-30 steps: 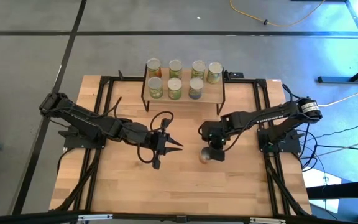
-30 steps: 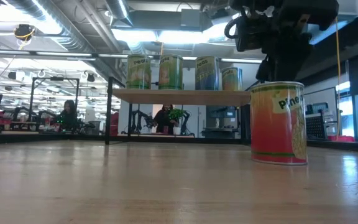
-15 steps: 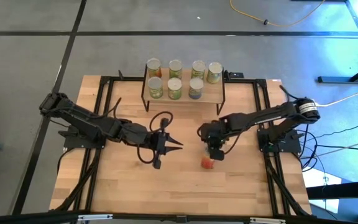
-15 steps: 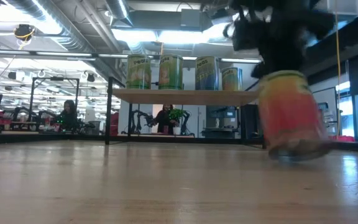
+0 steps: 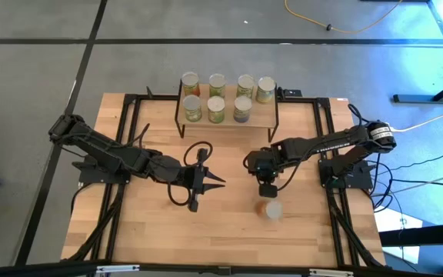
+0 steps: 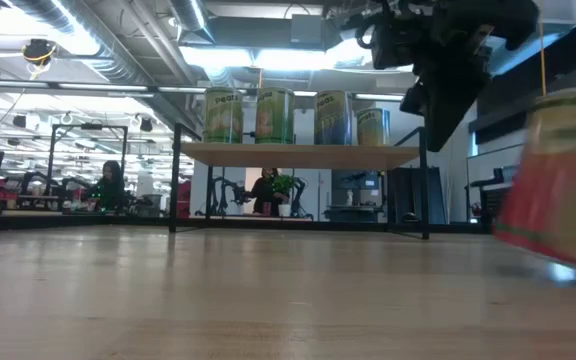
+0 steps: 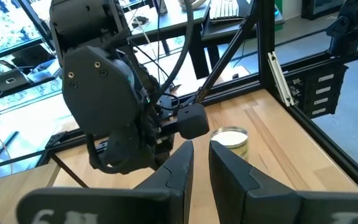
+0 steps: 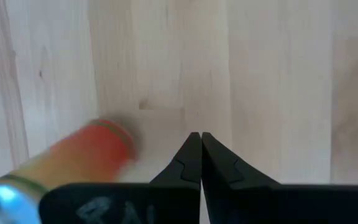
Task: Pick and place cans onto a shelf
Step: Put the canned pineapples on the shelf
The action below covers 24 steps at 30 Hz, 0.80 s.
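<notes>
One can [image 5: 271, 208] with an orange-red and green label and a pale top is on the tabletop. It is blurred and tilted in the low view [image 6: 558, 180]. It also shows in the left wrist view [image 7: 230, 140] and the right wrist view [image 8: 73, 155]. My right gripper [image 5: 266, 190] is shut and empty above the table, just on the far side of that can, fingers pointing down [image 8: 196, 140]. My left gripper [image 5: 218, 182] is slightly open and empty at mid-table [image 7: 199, 146]. Several cans [image 5: 216, 108] stand on the top board of the shelf [image 5: 268, 119].
The shelf stands at the table's far edge on thin black legs [image 6: 175, 180]. Black frame rails [image 5: 325, 154] run along the table's left and right sides. Bare wood [image 5: 206, 231] lies between the arms and the near edge.
The can stood upright under my right gripper a second ago. It has tilted, left the gripper and moved toward the table's near edge and a little to the right, still in motion. My right gripper has stayed nearly in place, now clear of the can.
</notes>
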Each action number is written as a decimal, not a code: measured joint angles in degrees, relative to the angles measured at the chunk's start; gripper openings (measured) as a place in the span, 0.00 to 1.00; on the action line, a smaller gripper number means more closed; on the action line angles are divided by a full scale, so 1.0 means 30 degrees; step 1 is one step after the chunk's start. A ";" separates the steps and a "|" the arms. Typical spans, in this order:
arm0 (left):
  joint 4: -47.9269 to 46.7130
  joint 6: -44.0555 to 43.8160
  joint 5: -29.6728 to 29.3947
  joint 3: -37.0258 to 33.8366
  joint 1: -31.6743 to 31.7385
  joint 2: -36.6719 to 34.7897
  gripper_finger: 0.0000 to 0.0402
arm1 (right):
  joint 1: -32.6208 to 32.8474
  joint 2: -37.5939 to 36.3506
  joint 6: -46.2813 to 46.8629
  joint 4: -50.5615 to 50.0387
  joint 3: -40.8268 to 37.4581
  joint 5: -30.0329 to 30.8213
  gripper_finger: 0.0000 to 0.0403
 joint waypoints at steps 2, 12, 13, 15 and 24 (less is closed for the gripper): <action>0.0000 0.0002 -0.0007 0.0000 0.0013 0.0000 0.11 | 0.0000 0.0000 0.0000 0.0017 0.0040 -0.0058 0.00; -0.0007 0.0020 -0.0015 0.0000 0.0022 0.0000 0.11 | 0.0114 -0.0007 -0.1350 -0.3518 0.2278 -0.0871 0.00; -0.0007 0.0015 -0.0015 0.0000 0.0022 0.0005 0.11 | 0.0223 -0.0007 -0.1706 -0.4415 0.2838 -0.1367 0.00; -0.0007 0.0015 -0.0015 0.0000 0.0022 0.0007 0.11 | 0.0510 -0.0038 -0.2483 -0.5690 0.3792 -0.3350 0.00; -0.0007 0.0019 -0.0011 0.0000 0.0022 0.0000 0.11 | 0.2299 -0.0051 -0.0561 -0.6331 0.4779 -0.7023 0.13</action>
